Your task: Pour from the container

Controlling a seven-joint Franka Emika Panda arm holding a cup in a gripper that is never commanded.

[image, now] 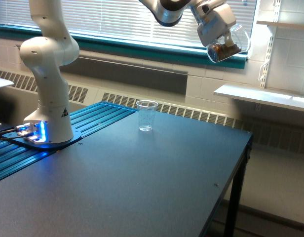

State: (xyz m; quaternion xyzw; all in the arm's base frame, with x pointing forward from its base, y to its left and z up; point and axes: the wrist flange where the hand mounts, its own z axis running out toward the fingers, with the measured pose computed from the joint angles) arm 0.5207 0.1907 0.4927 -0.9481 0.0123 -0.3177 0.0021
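Note:
High at the exterior view's upper right, my gripper [225,40] is shut on the container [231,43], a wide clear plastic cup with brown bean-like pieces inside. The cup is tilted, its pieces settled toward its lower left side. It hangs far above the dark table [157,177] and well to the right of a narrower clear cup [146,115], which stands upright and empty near the table's far edge.
The arm's white base [49,94] stands on blue ribbed rails [88,121] at the left. A white shelf [263,96] juts from the wall at the right, with window blinds behind. The table's right edge drops off near its black leg [234,207].

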